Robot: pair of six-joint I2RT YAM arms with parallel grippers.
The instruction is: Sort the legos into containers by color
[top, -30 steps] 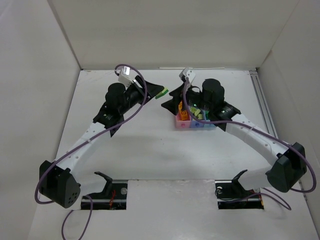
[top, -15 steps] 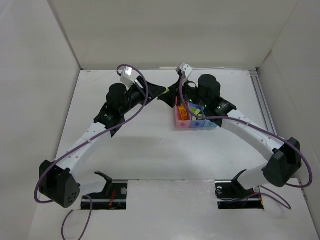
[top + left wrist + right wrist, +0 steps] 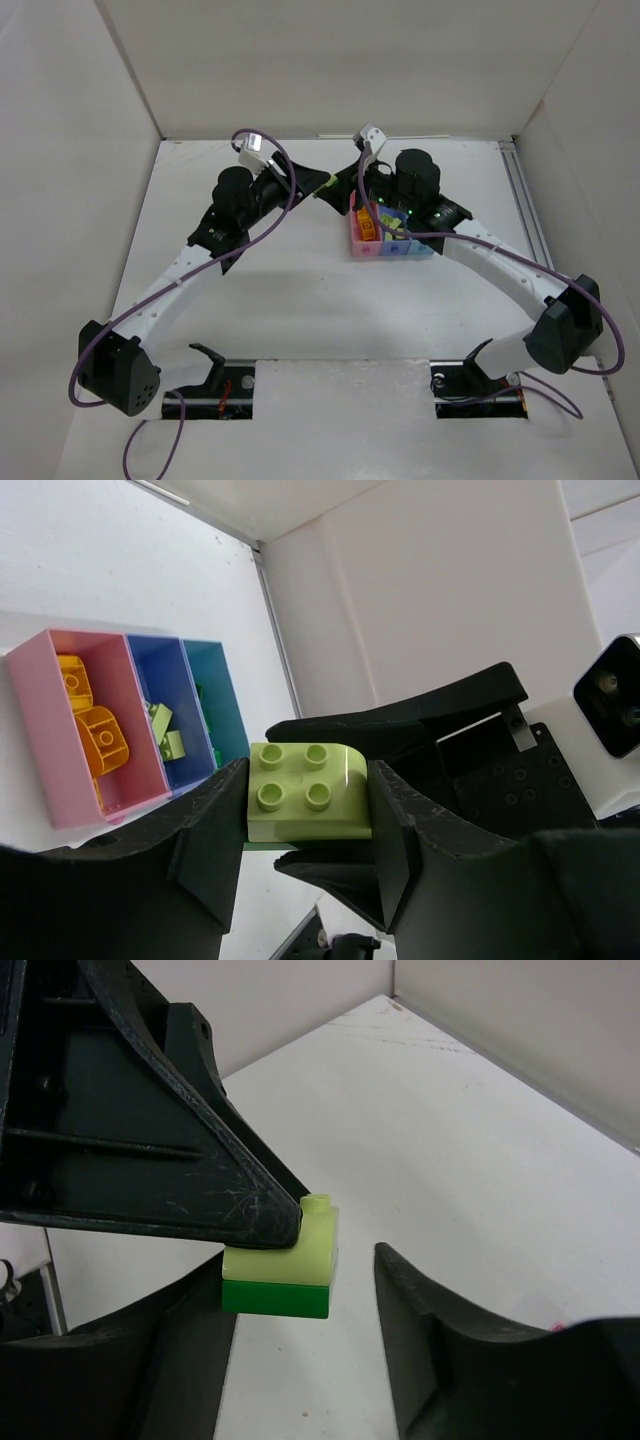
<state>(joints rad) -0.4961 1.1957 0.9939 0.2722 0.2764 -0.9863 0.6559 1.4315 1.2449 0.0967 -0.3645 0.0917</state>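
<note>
Pale-green brick (image 3: 308,790) atop one dark-green brick (image 3: 275,1299), the pair clamped in our left gripper (image 3: 308,818); our right gripper (image 3: 300,1282) gapes around them, both arms stretched inward beside three bins (image 3: 391,252)

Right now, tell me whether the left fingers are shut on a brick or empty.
Shut on one: the left fingers clamp a pale green brick between them.

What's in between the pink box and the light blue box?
The blue-purple plastic bin, touching both the pink plastic bin and the light blue plastic bin. In it lie pale yellow-green bricks. The left wrist view shows this best.
</note>
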